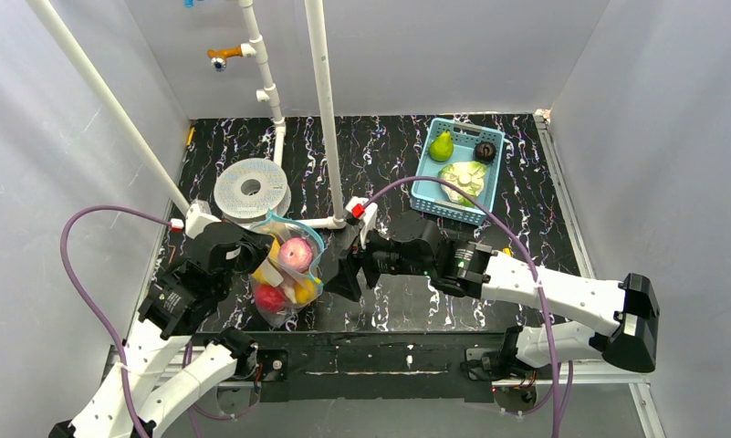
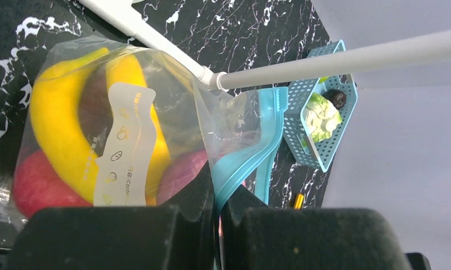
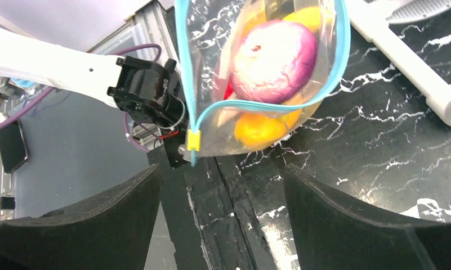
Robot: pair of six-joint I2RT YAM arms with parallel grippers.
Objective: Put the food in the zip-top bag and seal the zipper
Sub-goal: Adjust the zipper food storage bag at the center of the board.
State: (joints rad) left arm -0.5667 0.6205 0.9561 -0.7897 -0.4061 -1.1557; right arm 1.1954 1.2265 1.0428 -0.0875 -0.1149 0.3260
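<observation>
The clear zip-top bag (image 1: 287, 270) lies left of centre with the food inside: a yellow banana (image 2: 54, 129), a red apple (image 2: 28, 188), a magenta piece (image 3: 273, 59) and an orange-yellow piece (image 3: 259, 129). Its white label (image 2: 124, 146) faces the left wrist camera. My left gripper (image 1: 255, 252) is shut on the light-blue zipper (image 2: 251, 160) at the bag's left edge. The zipper (image 3: 257, 105) gapes in a loop, with a small yellow slider (image 3: 193, 139) at the near end. My right gripper (image 1: 341, 275) is open and empty, just right of the bag, its jaws wide (image 3: 223, 191).
A light-blue mesh basket (image 1: 430, 187) stands at the back right holding a green pear (image 1: 442, 145), a lettuce piece and a dark item. A white spool (image 1: 251, 189) and white pipes (image 1: 325, 109) stand behind the bag. The table's front edge is close below the bag.
</observation>
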